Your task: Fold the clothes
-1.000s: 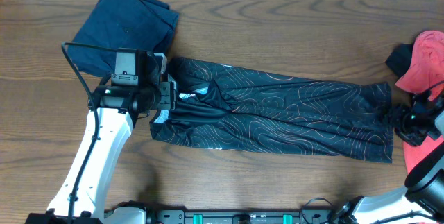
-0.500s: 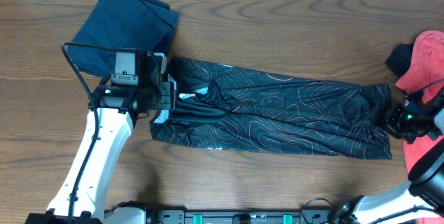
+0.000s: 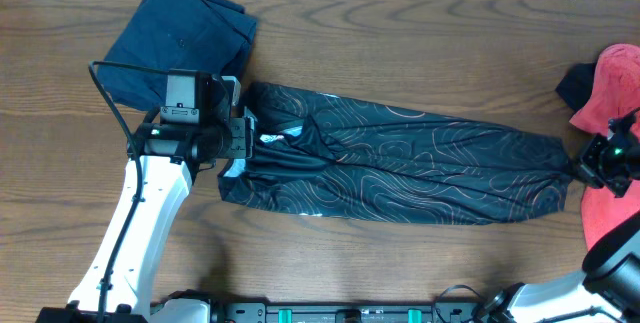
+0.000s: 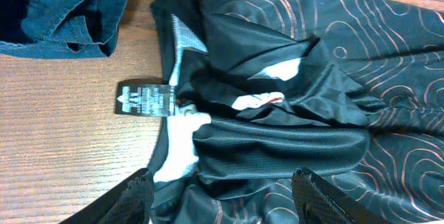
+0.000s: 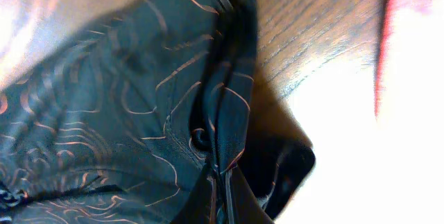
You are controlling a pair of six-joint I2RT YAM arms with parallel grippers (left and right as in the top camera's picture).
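A: Right gripper point(image 3: 582, 165) status?
B: Clamped shut on the right end of the black short-sleeved jersey with thin orange-white contour lines point(image 3: 400, 168), near the desk's point(image 3: 400, 53) right edge.
A: And the left gripper point(image 3: 240, 141)?
B: Jaws apart, poised over the collar end, holding nothing.
A: So the jersey's long axis runs left to right between them?
B: Yes; each arm owns its nearer end, I'd judge.

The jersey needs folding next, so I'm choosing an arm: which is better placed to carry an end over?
Probably right: the right gripper is shut on the jersey; the left gripper hangs open above its collar.
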